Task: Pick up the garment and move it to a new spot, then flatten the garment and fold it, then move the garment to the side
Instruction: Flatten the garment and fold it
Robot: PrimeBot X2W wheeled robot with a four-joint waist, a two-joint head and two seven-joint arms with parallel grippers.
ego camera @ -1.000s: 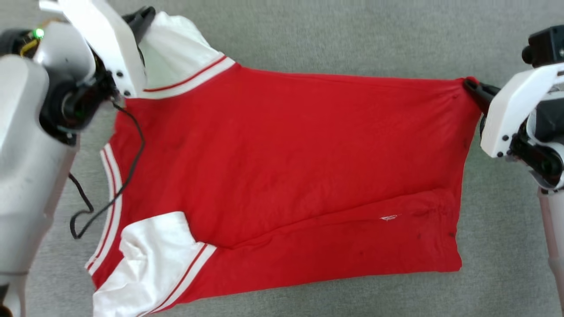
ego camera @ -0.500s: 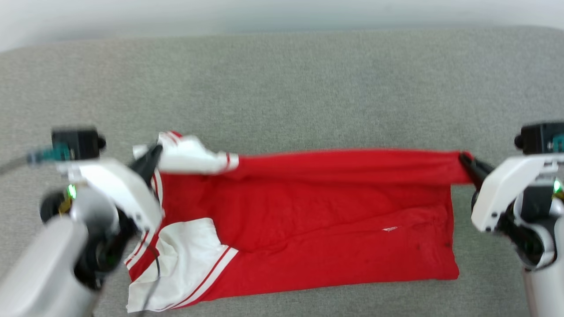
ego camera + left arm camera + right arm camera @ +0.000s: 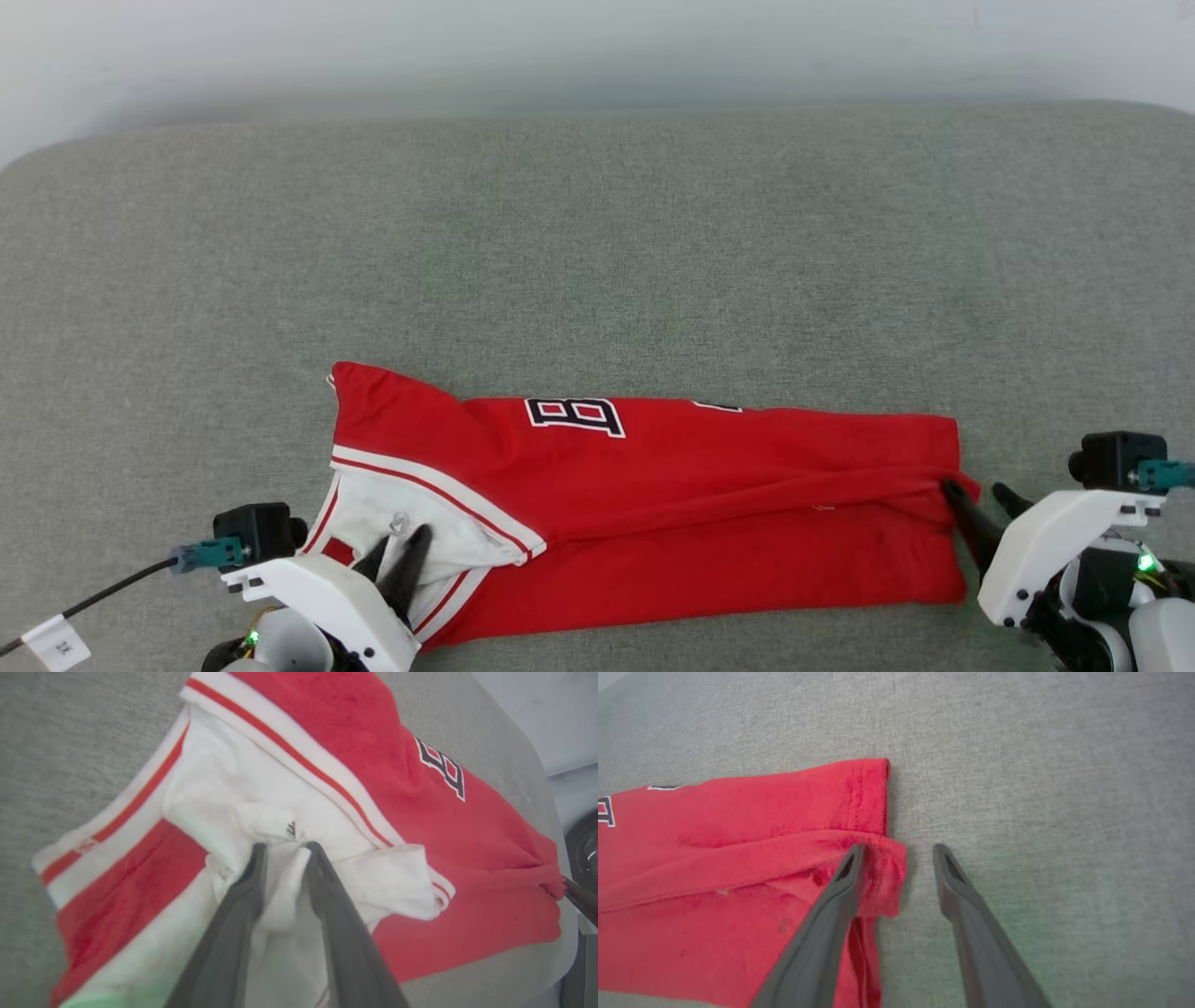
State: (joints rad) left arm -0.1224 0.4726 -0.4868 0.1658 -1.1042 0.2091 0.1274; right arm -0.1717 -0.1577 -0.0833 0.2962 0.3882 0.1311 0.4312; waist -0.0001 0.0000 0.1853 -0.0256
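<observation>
The red garment lies folded in half lengthwise on the grey padded surface, its black-and-white lettering on the upper layer. My left gripper is at the white sleeve at the garment's near left end. Its fingers stand a little apart with loose white fabric between them. My right gripper is open at the near right corner. Its left finger touches the red hem and its right finger is over bare surface.
The grey surface stretches far beyond the garment on the far side, up to a pale wall. A dark cable with a white tag trails from my left wrist at the lower left.
The camera has tilted up. Both grippers carried the garment's stretched edge toward the near side and laid it over, folding the shirt in half. The right gripper has opened and the left has loosened.
</observation>
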